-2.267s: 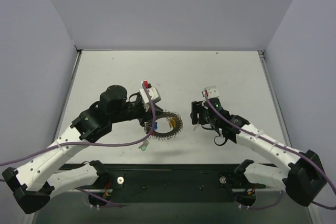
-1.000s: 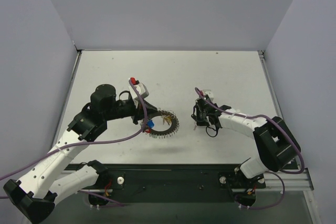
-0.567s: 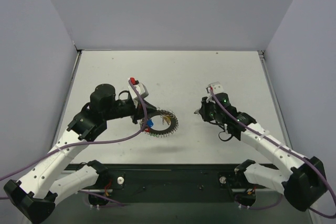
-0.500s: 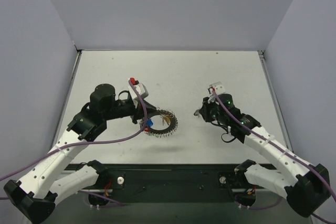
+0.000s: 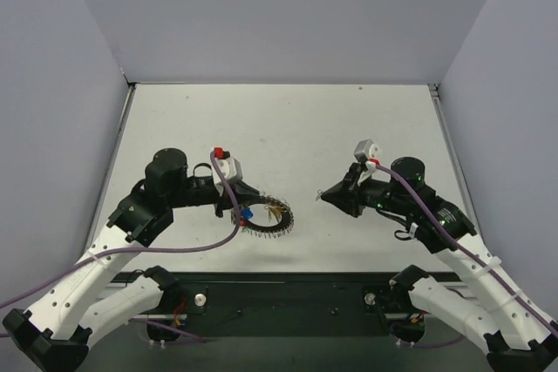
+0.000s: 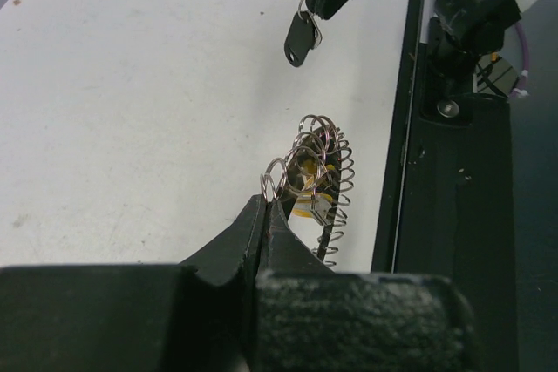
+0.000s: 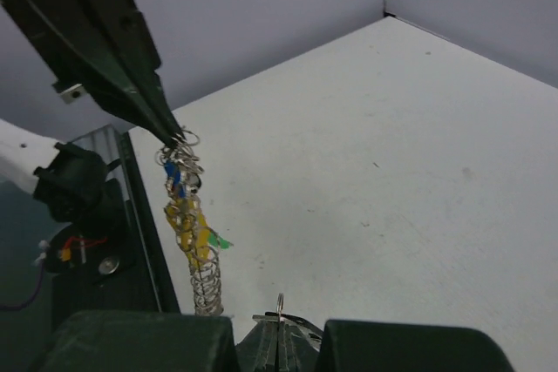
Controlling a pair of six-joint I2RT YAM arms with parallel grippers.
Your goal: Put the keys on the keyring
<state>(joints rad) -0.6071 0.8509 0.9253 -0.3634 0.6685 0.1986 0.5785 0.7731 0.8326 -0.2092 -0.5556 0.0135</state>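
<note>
The keyring, a silvery coil ring, hangs off the table from my left gripper, which is shut on one of its loops. Blue, yellow and green keys hang on the keyring. A short way to the right, my right gripper points left at the ring, apart from it. It is shut on a small dark-looking key. That key's little split ring sticks up between the right gripper fingers. The left gripper jaws show no gap.
The white table is walled at the back and both sides. A black rail with the arm bases runs along the near edge, just below the hanging keyring.
The right arm has risen off the table and turned, so its gripper now points left at the keyring. The left gripper has shifted slightly nearer with the ring still in it.
</note>
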